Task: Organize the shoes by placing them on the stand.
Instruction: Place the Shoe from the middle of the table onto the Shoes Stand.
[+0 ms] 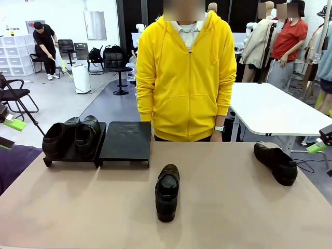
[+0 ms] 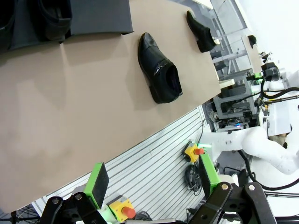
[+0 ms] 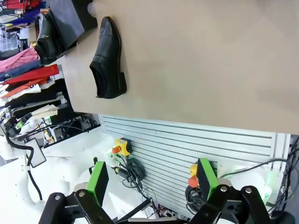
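Two black glossy shoes [image 1: 70, 136] sit side by side on the left panel of the low black stand [image 1: 126, 142]; its right panel is bare. A third shoe [image 1: 167, 191] lies mid-table, toe towards the person, and shows as the shoe [image 2: 159, 67] in the left wrist view and the shoe [image 3: 107, 58] in the right wrist view. The fourth shoe [image 1: 276, 162] lies at the far right. My left gripper [image 1: 10, 133] hangs open off the table's left edge, and its pads [image 2: 99, 179] stand wide apart. My right gripper [image 1: 317, 146] is open at the right edge, holding nothing.
A person in a yellow hoodie [image 1: 184, 72] stands at the far side of the tan table [image 1: 233, 207], hands down. A white table [image 1: 275, 106] stands behind on the right. Slatted panels [image 2: 154, 158] with cables lie below the table's near edge.
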Tool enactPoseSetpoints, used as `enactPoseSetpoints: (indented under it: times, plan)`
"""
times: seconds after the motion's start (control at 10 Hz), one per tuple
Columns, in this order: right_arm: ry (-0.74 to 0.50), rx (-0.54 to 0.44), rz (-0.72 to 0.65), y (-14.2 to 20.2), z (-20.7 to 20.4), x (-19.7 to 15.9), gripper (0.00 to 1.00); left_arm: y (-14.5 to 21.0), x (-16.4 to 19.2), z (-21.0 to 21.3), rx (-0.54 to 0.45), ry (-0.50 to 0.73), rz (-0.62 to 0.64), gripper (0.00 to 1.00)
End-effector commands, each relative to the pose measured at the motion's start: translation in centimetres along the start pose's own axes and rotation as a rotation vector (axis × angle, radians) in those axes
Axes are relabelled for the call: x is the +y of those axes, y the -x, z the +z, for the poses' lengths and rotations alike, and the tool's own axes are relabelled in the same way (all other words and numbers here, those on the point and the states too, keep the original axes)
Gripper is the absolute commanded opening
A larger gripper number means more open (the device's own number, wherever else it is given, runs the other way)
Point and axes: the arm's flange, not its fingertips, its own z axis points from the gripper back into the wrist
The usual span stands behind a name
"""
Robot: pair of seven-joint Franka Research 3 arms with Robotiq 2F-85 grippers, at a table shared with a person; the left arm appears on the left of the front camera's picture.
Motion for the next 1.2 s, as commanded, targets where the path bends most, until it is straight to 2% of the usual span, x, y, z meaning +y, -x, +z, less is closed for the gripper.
enactPoseSetpoints:
  times: [0.0,0.7,0.8,0.9,1.0,1.1]
  plan:
    - [0.006,0.005,0.012,0.0,0.4,-0.3,1.00,0.2,0.1,0.3,0.015,-0.007,-0.014,1.00]
    - [0.006,0.005,0.012,0.0,0.4,-0.3,1.00,0.0,0.0,0.0,0.000,0.000,0.000,1.00]
    - [0.006,0.005,0.012,0.0,0.4,-0.3,1.00,-0.4,-2.4,-1.4,0.050,0.010,0.054,1.00]
    - [0.006,0.005,0.012,0.0,0.4,-0.3,1.00,-1.1,-6.2,-4.9,0.106,-0.067,0.054,1.00]
    - [0.006,0.005,0.012,0.0,0.4,-0.3,1.00,-1.9,-10.2,-10.0,0.206,-0.136,0.019,1.00]
    - [0.006,0.005,0.012,0.0,0.4,-0.3,1.00,-2.7,-12.8,-15.4,0.305,-0.166,0.001,1.00]
